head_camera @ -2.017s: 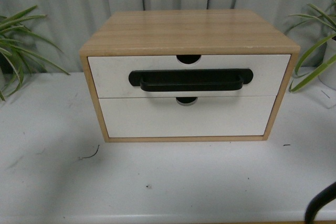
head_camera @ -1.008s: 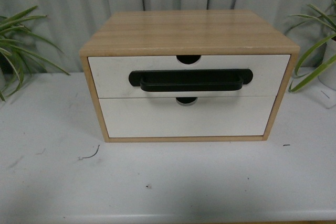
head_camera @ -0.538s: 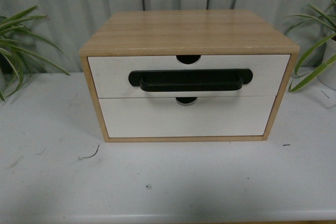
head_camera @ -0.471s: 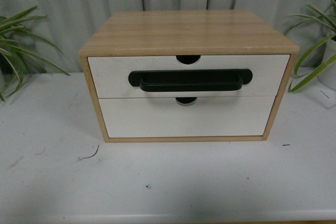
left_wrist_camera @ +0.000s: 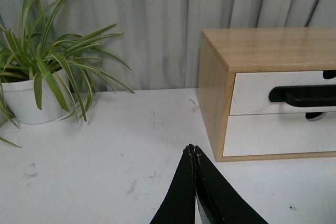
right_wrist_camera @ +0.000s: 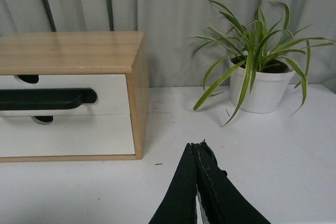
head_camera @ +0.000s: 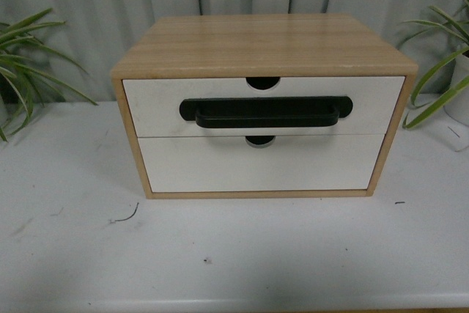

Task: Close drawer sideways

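White surface (head_camera: 234, 254) fills my front view, with grey pleated curtains (head_camera: 95, 5) behind it. Centred on it stands the light wood cabinet (head_camera: 264, 42). Its upper slot holds the wide white-fronted drawer (head_camera: 154, 104), with a long black bar handle (head_camera: 265, 111) and a half-round notch (head_camera: 263, 82) at 12 o'clock on its top edge; the front sits flush with the cabinet frame, pushed fully in. Directly below it, at 6 o'clock, is the plain white drawer front without a handle (head_camera: 264, 163), also flush.

At 9 o'clock from the cabinet I see a green spider plant in a white pot (left_wrist_camera: 31, 98); at 3 o'clock a second green spider plant in a white pot (right_wrist_camera: 261, 87). Both stand well apart from the cabinet.

My left tool (left_wrist_camera: 192, 149) hangs over bare surface near the cabinet's left corner, fingers pressed together, gripping nothing. My right tool (right_wrist_camera: 196, 145) hangs near the right corner, likewise clenched and empty.
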Robot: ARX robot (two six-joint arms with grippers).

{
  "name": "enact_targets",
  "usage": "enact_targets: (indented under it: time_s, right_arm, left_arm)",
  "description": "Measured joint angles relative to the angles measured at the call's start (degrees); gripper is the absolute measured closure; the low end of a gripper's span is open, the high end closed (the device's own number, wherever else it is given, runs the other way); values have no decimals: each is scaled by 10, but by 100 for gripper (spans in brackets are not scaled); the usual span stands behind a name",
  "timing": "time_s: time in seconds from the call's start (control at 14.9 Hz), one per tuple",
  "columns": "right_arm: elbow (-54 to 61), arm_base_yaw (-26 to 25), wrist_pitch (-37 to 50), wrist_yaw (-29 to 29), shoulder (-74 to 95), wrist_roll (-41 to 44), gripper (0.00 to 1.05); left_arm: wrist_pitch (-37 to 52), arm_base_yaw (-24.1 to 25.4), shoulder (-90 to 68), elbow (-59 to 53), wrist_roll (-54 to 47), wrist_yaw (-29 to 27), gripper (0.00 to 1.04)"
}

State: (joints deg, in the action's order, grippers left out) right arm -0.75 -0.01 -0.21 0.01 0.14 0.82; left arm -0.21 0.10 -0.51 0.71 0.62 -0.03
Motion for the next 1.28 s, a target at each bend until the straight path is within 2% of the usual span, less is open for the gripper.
enact_targets:
  time_s: [0.13,0.2,0.27,0.54,1.28]
  right_arm:
    - [0,0,0,0,0,0,103]
    - [0,0,0,0,0,0,91]
    - [0,0,0,0,0,0,56]
    - [0,0,0,0,0,0,7]
    - [0,0,0,0,0,0,6]
  left_arm:
    - [0,0,0,0,0,0,103]
    - [0,0,0,0,0,0,92]
    - [0,0,0,0,0,0,58]
    - [0,0,0,0,0,0,7]
    - [0,0,0,0,0,0,7]
